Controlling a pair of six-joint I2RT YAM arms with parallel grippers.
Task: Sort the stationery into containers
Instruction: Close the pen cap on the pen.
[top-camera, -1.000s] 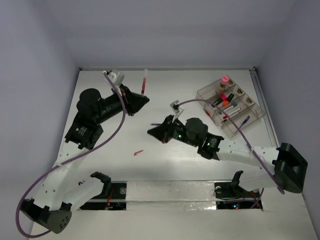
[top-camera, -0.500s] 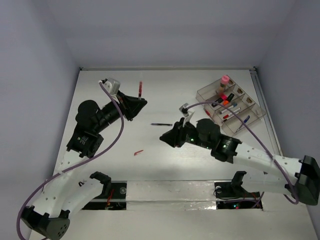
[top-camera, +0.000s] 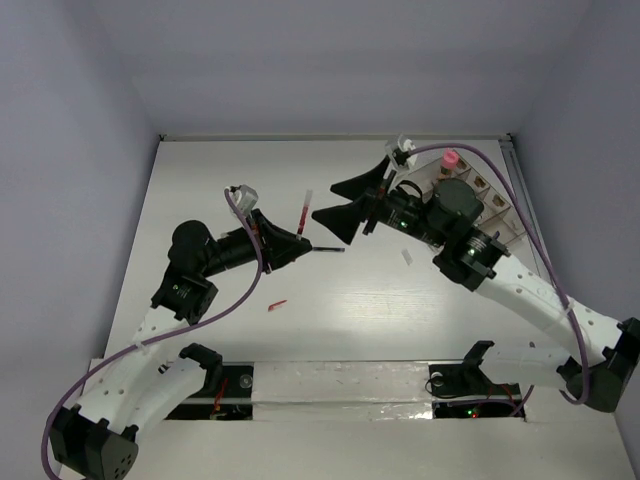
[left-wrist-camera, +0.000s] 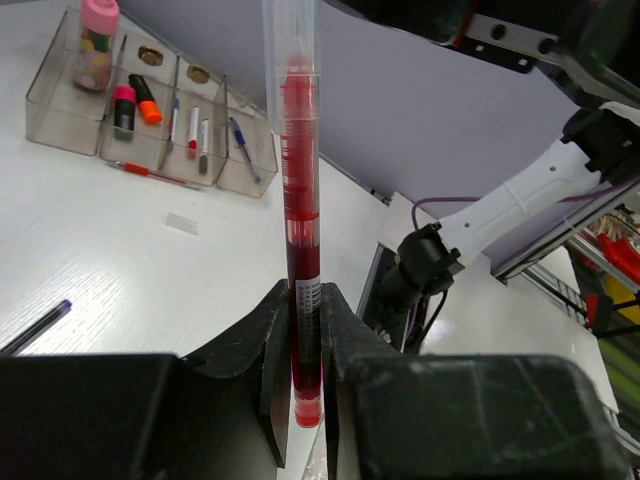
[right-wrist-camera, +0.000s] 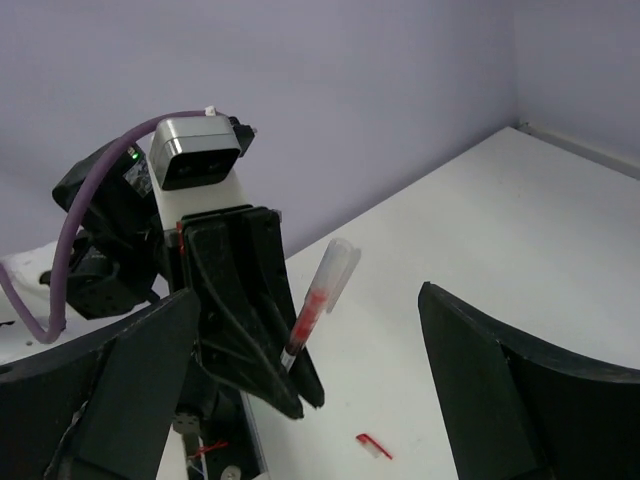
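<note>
L arm: left claw (left-wrist-camera: 303, 300) pinches the red pen (left-wrist-camera: 300, 180) by its lower end. The clear cap end points up and is free, and the pen is held off the worktop (top-camera: 200, 170), centre-far. Probable reason: max. free length is presented for a handover, since the organiser tray (left-wrist-camera: 50, 100) sits far right, on the R arm's side. R arm: right claw (top-camera: 322, 201) is spread wide, tips just beside the pen, no contact seen. The R wrist view shows the pen between the two fingers (right-wrist-camera: 520, 400) w/ room on both sides. Step in hand, as judged: pen transfer L to R. Next move calls for closing on the upper barrel, clear of the left claw's tips, before L lets go. Risk: the pen tilts or slips if taken at the cap. Pink-capped bottle (left-wrist-camera: 98, 30) stands in the tray's end compartment. Loose on the worktop: black pen (top-camera: 325, 249) just beside the left claw, white piece (top-camera: 407, 257), red piece (top-camera: 277, 304). Open room: centre and near worktop. The tray lies close to the far-right edges, so approach room there is tight.
</note>
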